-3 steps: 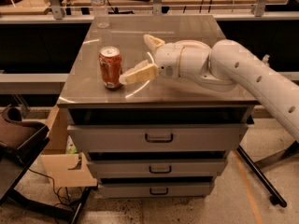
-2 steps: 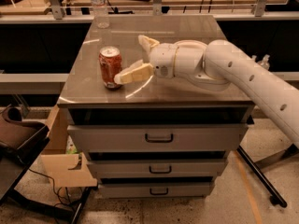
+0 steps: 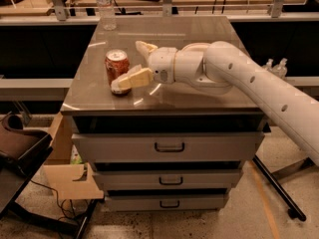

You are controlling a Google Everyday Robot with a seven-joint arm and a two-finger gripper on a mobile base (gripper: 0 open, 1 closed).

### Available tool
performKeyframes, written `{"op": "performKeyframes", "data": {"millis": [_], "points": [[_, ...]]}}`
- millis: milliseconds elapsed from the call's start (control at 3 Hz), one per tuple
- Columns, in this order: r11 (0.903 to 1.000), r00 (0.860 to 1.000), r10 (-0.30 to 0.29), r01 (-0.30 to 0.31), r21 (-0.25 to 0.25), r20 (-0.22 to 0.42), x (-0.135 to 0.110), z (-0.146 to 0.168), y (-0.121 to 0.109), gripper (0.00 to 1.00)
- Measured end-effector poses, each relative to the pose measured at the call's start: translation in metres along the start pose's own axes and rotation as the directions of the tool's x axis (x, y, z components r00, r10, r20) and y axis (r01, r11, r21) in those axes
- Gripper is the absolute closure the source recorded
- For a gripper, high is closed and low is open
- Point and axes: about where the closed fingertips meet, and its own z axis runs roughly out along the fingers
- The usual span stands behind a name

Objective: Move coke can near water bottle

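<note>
The coke can, red-orange with a silver top, stands upright on the left part of the grey cabinet top. The water bottle, clear and ribbed, stands at the far left corner of the top, well behind the can. My gripper is open, reaching in from the right at can height. Its near finger overlaps the can's lower right side, and its far finger is behind and to the right of the can. The can rests on the surface.
The cabinet has three drawers with handles below the top. A cardboard box and a brown seat sit low on the left. Small pump-top bottles stand to the right behind my arm. A rail and desk run behind.
My gripper has moved left toward the can; the near finger now overlaps the can's lower side. The can and the bottle have not moved.
</note>
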Motion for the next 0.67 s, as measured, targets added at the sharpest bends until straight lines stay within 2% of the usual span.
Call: {"op": "performKeyframes", "data": {"millis": [333, 667], "points": [[0.9993, 1.000, 0.027, -0.027, -0.025, 0.013, 0.008, 0.016, 0.005, 0.19], [0.9990, 0.998, 0.030, -0.028, -0.035, 0.055, 0.012, 0.027, 0.008, 0.41]]}}
